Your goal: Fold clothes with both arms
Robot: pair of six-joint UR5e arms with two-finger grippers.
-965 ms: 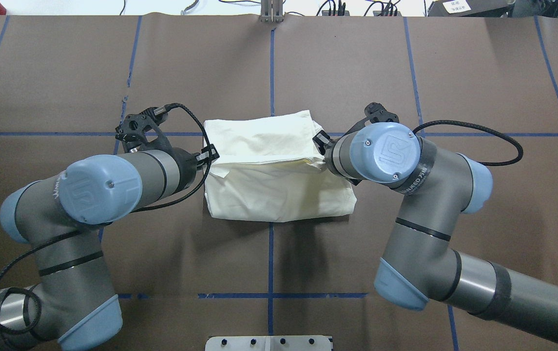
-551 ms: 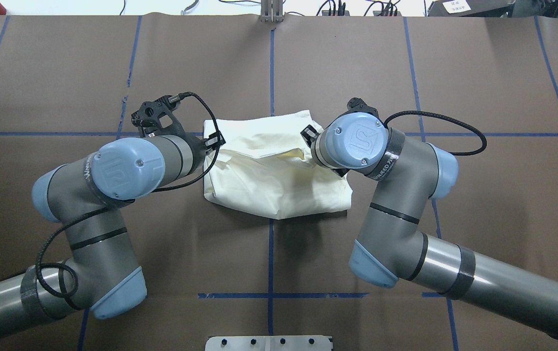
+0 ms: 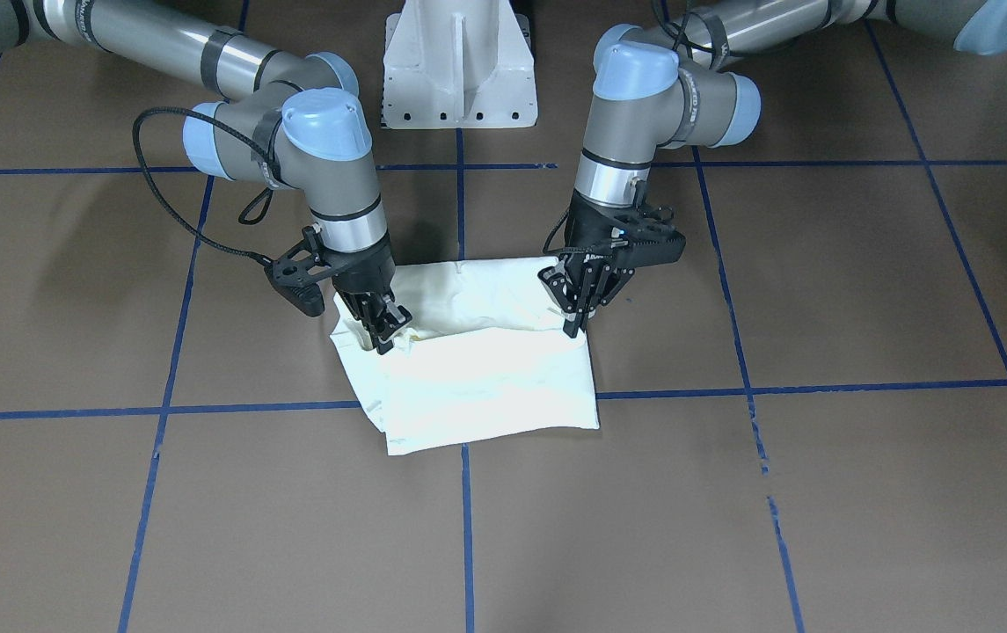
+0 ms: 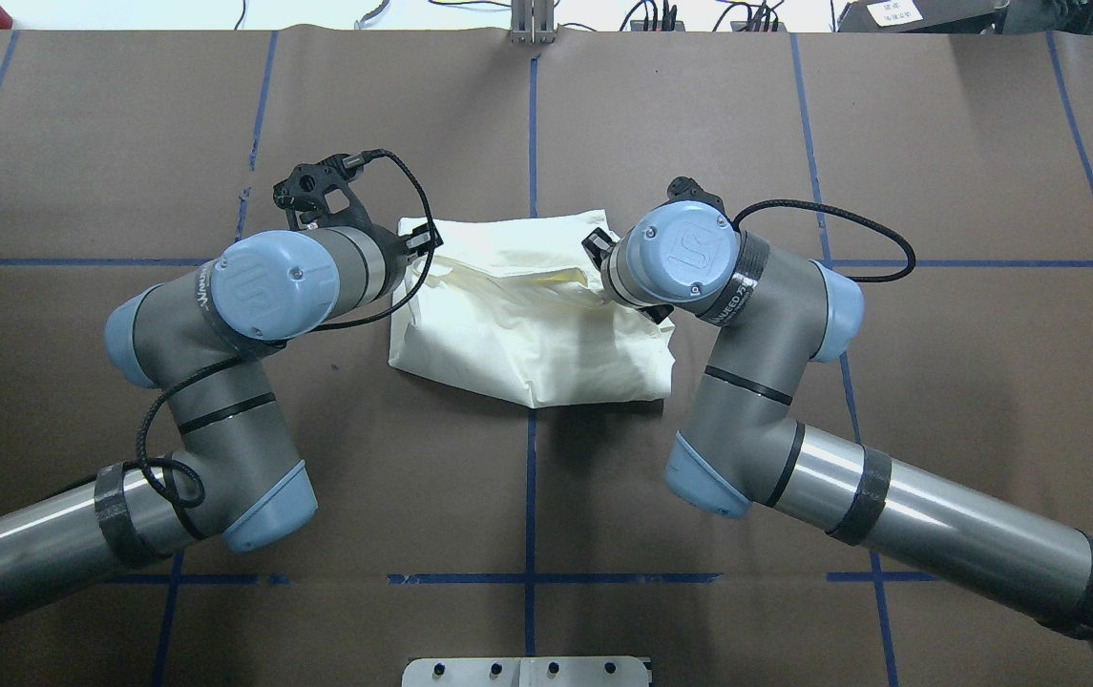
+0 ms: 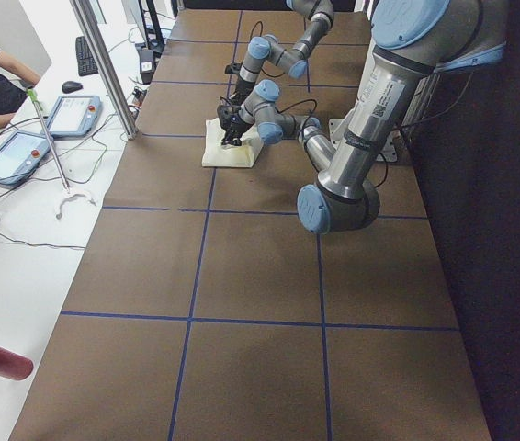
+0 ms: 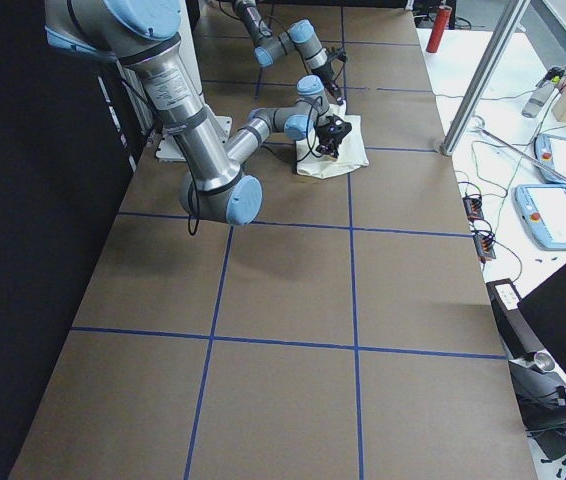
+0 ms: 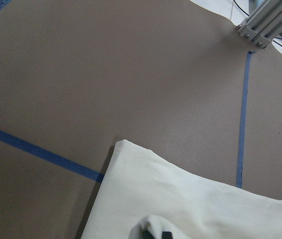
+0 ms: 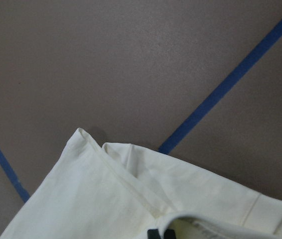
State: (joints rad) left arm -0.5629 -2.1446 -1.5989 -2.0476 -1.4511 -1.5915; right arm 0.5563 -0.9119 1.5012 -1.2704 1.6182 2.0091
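The cream-white shirt (image 4: 532,324) lies partly folded at the table's middle; its print is hidden. It also shows in the front view (image 3: 485,378). My left gripper (image 4: 419,244) is shut on the shirt's left edge, and in the front view (image 3: 575,309) it pinches a raised flap. My right gripper (image 4: 598,250) is shut on the right edge; in the front view (image 3: 384,332) it holds the same flap. The flap is held low over the shirt's far part. Both wrist views show the shirt (image 7: 191,204) (image 8: 116,199) just under the fingertips.
The white pedestal (image 3: 459,70) stands at the robot's side of the table. Blue tape lines (image 4: 532,143) cross the brown table cover. A metal post (image 4: 532,24) stands at the far edge. Operator tablets (image 5: 21,152) lie beyond the table.
Both grippers have moved toward the table's far side and closer together, carrying the shirt's flap over. The shirt's near edge has slid away from the robot and bunched.
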